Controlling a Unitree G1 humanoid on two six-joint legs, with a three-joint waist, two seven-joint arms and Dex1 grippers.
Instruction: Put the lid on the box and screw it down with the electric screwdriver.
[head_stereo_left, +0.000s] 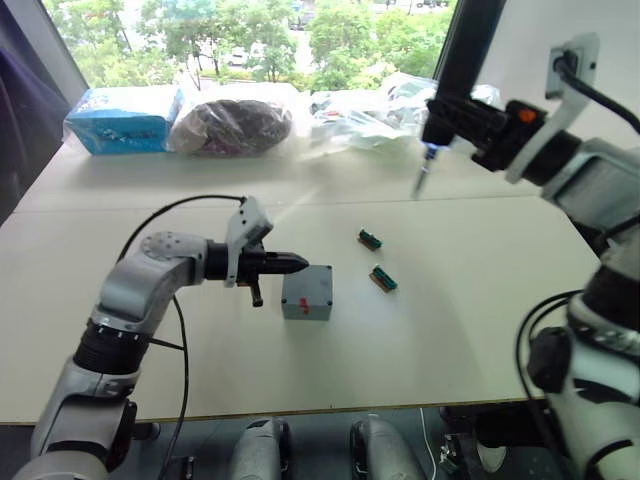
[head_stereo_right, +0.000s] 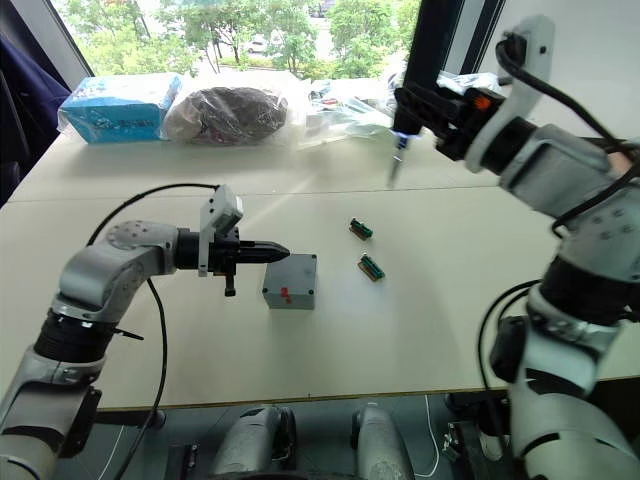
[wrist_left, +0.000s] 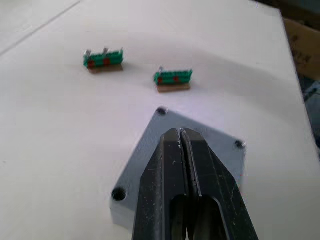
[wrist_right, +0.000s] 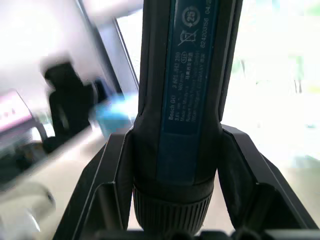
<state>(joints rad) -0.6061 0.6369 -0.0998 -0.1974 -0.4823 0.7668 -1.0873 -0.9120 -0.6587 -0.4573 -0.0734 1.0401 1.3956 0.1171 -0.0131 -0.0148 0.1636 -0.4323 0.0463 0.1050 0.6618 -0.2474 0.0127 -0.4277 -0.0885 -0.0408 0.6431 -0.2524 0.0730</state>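
Closed black fingers of the left gripper (wrist_left: 184, 165) hover just over the lid (wrist_left: 150, 150), which already sits on the box (head_stereo_left: 307, 293); the fingers meet with nothing between them, pointing across the lid top. Three corner screw holes show on the lid, the rest hidden behind the fingers. The box stands near the middle of the bench (head_stereo_left: 450, 330), with a small red mark on the side facing the front edge.

High toward the far right, the right gripper (head_stereo_left: 452, 118) clamps the screwdriver (head_stereo_left: 455, 75) around its dark-blue barrel. Its long axis runs nearly upright, bit down and lit at the tip (head_stereo_left: 424, 178), hanging in the air well apart from the box. So the box lies down, forward and to the left of the bit; the left arm is far nearer it, but the right one carries the tool.

Two small green parts (head_stereo_left: 370, 239) (head_stereo_left: 383, 279) lie between box and bit. Along the far edge sit a blue packet (head_stereo_left: 125, 120) and plastic bags (head_stereo_left: 232, 125).
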